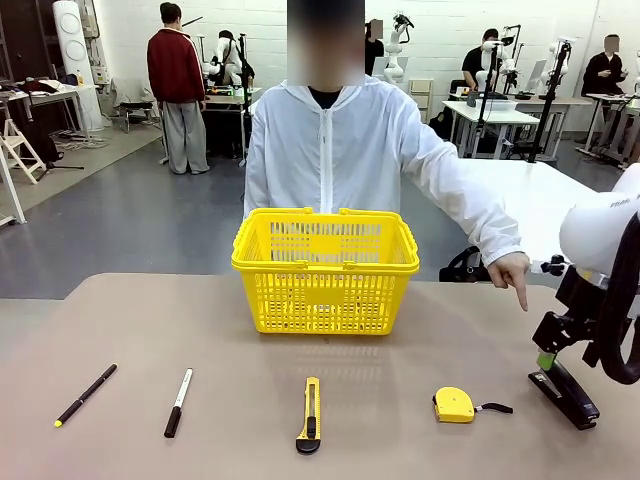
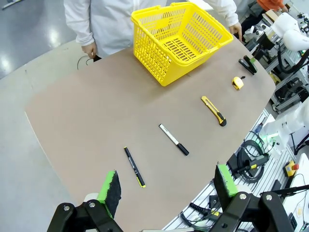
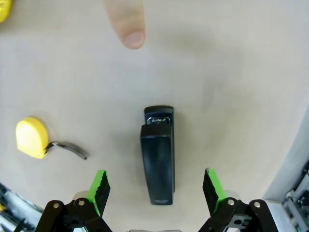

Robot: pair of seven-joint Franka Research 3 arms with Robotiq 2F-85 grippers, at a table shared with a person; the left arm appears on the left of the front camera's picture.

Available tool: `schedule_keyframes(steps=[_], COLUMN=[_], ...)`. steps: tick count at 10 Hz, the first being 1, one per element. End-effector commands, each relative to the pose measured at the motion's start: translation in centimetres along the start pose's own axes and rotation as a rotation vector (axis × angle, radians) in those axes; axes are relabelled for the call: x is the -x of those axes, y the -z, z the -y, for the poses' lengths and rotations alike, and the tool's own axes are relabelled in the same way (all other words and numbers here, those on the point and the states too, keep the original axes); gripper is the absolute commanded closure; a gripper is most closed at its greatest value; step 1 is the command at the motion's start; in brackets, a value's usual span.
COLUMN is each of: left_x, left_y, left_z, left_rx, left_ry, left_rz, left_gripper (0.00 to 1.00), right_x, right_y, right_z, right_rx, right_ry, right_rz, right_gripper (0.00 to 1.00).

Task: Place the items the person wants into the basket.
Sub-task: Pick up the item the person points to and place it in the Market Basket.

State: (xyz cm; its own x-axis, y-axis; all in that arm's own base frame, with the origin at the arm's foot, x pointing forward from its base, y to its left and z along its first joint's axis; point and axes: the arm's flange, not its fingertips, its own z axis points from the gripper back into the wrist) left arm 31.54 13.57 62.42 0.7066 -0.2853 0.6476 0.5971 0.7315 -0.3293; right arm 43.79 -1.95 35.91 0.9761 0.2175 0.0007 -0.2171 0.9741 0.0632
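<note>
1 marker pen (image 1: 178, 402), white barrel, black cap, flat on the table (image 1: 200, 330) left of centre, cap end toward the robot. 1 utility knife (image 1: 311, 413), yellow and black, flat at centre, just in front of the basket (image 1: 325, 267) but apart from it. 1 basket, bright yellow, lattice sides, upright at mid table on the far side, both handles folded down on the rim; nothing visible inside from the left wrist view. 1 person (image 1: 330, 150) in a white zipped jacket stands behind the basket

Other things, 1 each: thin pen (image 1: 86, 394), black with yellow tip, leftmost; tape measure (image 1: 454, 404), round and yellow, right of the knife; stapler (image 1: 565, 397), black, far right. 5 tools in a loose row, all apart from one another

Person's hand (image 1: 510, 270) is out over the right end of the table, index finger pointing straight down. In the right wrist view the fingertip (image 3: 126, 21) sits past the stapler's far end, not touching it. Other hand (image 2: 89, 50) hangs at the table's far edge

Right gripper (image 3: 155, 179) is low over the stapler, pointing down, green pads wide apart either side of it with a gap on both sides, holding nothing. Tape measure lies off to one side of it

Left gripper (image 2: 167, 174) is high above the near left table edge, tilted to look across the whole table, fingers spread fully, gripping nothing; thin pen nearest below it, then marker pen, knife, tape measure, stapler
</note>
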Motion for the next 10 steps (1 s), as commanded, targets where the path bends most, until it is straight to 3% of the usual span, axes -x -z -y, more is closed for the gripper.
schedule_keyframes(steps=[1, 5, 6, 7, 8, 9, 10], left_x=[0.0, 0.0, 0.0, 0.0, 0.0, 0.0, 0.0], left_y=[-0.2, -0.2, -0.2, -0.2, -0.2, -0.2, -0.2], left_z=[-0.1, -0.1, -0.1, -0.1, -0.1, -0.1, -0.1], left_rx=[0.016, 0.016, 0.016, 0.016, 0.016, 0.016, 0.016], left_ry=[0.017, 0.017, 0.017, 0.017, 0.017, 0.017, 0.017], left_rz=[0.013, 0.013, 0.013, 0.013, 0.013, 0.013, 0.013], left_gripper=[0.0, 0.0, 0.0, 0.0, 0.0, 0.0, 0.0], right_x=[-0.7, -1.9, -1.7, -1.5, -1.5, -1.4, -1.4], right_y=[1.9, 3.7, 3.7, 3.6, 3.6, 3.5, 3.5], right_z=[-0.1, -0.2, -0.1, -0.1, -0.2, -0.1, -0.1], right_rx=[0.097, 0.071, 0.078, 0.093, 0.093, 0.094, 0.097], right_ry=[0.025, -0.036, -0.041, -0.042, -0.037, -0.033, -0.031], right_rz=[0.014, -0.009, -0.008, -0.013, -0.012, -0.016, -0.016], right_gripper=[0.0, 0.0, 0.1, 0.57, 0.67, 0.62, 1.0])
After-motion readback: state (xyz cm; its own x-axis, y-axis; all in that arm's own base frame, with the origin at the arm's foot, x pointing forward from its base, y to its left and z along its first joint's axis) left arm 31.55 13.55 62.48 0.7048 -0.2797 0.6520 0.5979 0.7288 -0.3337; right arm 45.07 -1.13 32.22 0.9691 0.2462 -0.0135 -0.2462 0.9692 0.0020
